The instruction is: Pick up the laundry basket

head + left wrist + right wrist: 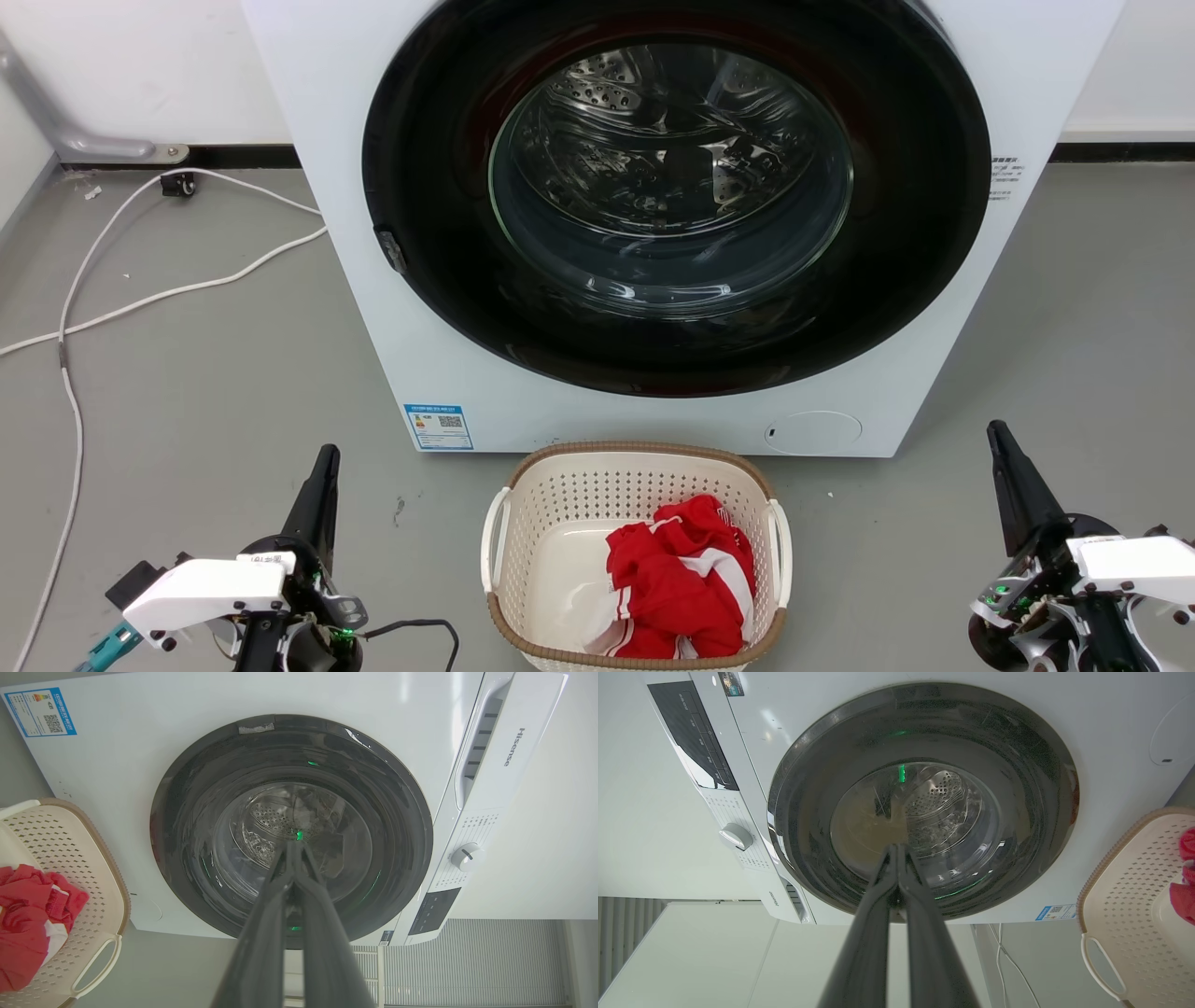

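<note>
The laundry basket is cream-white perforated plastic with a brown rim and white side handles. It sits on the grey floor just in front of the washer, with red and white clothing in its right half. My left gripper is shut and holds nothing, well to the basket's left. At the same distance on the other side stands my right gripper, also shut and free of any load. The basket lies at the left edge of the left wrist view, and the basket lies at the right edge of the right wrist view.
The white front-loading washer with its closed dark round door stands right behind the basket. A white cable runs across the floor at the far left. Open grey floor lies on both sides of the basket.
</note>
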`<state>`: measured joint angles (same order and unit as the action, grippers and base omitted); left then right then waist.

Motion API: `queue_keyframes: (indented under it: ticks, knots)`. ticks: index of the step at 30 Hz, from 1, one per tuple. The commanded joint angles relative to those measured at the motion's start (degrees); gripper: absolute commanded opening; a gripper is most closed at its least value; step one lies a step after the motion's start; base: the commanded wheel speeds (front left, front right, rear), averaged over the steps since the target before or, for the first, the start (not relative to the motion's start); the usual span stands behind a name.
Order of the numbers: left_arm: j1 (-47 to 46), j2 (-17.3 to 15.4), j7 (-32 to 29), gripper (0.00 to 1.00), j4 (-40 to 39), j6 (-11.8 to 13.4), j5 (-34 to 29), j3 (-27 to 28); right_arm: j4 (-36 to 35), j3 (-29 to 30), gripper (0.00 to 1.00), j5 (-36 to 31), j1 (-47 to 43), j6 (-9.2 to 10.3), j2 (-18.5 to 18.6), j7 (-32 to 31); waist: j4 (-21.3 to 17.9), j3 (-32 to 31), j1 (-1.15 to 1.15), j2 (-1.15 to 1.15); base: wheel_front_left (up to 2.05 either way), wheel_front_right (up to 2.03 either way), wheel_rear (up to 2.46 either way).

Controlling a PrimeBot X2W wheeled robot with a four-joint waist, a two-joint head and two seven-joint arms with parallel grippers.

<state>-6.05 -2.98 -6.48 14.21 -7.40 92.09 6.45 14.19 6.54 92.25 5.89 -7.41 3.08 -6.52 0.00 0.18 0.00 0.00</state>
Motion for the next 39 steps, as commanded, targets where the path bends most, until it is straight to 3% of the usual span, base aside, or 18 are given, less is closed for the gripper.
queue_keyframes:
  ticks: [1, 20, 21, 31, 39]
  knots:
    - [-0.4, 0.1, -0.1, 0.00, 0.0, -0.2, 0.0, 0.2, 0.1, 0.1, 0.00, -0.2, 0.7, -0.15, -0.3, -0.1, 0.0, 0.0, 0.00, 0.00, 0.00, 0.00, 0.00]
    - [-0.4, 0.1, -0.2, 0.00, 0.0, -0.2, 0.0, 0.3, 0.1, 0.1, 0.00, -0.2, 0.7, -0.15, -0.3, -0.1, 0.0, 0.0, 0.00, 0.00, 0.00, 0.00, 0.00]
    - [0.1, 0.0, 0.0, 1.00, 0.2, 0.0, 0.0, -0.1, 0.1, 0.0, 1.00, 0.0, -0.1, 0.01, 0.0, 0.0, 0.0, 0.0, 0.00, 0.00, 0.00, 0.00, 0.00]
    - [0.2, 0.0, 2.6, 1.00, -1.1, 0.0, -1.8, -3.1, -1.0, -1.5, 1.00, -1.4, -1.4, 0.00, 0.0, 2.6, 0.0, 0.1, 0.00, 0.00, 0.00, 0.00, 0.00]
    - [0.0, 0.0, 4.8, 1.00, -3.5, 0.0, -8.6, -3.9, -2.4, -1.9, 1.00, -10.0, -2.0, -0.01, -0.1, 4.8, 0.1, 0.1, 0.00, 0.00, 0.00, 0.00, 0.00]
